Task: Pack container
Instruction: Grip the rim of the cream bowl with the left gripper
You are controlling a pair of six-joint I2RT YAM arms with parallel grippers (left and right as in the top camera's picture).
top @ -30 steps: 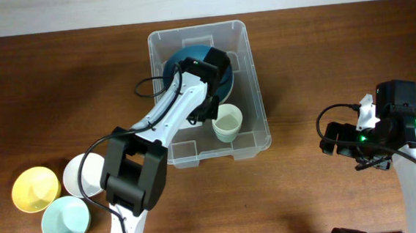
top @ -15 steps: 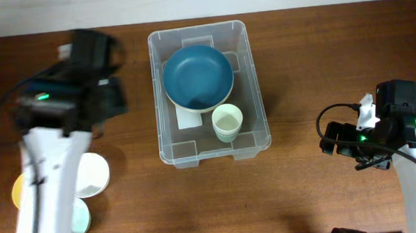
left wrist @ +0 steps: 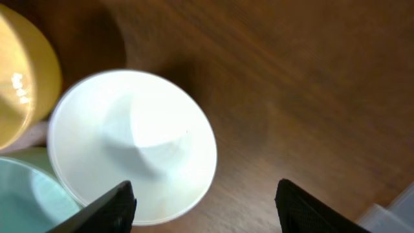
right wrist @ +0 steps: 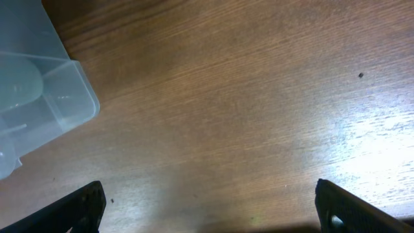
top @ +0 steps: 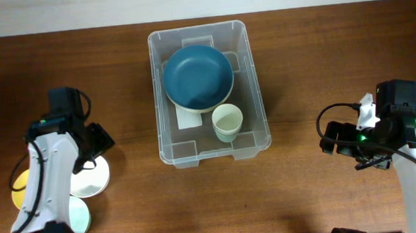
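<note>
Now, your left gripper (left wrist: 204, 208) hangs open and empty over the white bowl (left wrist: 132, 142); your right gripper (right wrist: 210, 207) gapes wide, empty. The container (top: 259, 91) sits mid-table, toward the far edge.

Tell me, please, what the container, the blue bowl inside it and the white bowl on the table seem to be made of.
Container: greyish, cloudy plastic, glossy; its grey base hides the table.
Blue bowl: smooth, opaque, soft sheen, with a pale outer rim; likely glazed ceramic, possibly hard plastic.
White bowl: smooth, with a soft sheen; ceramic or plastic, unclear which.
</note>
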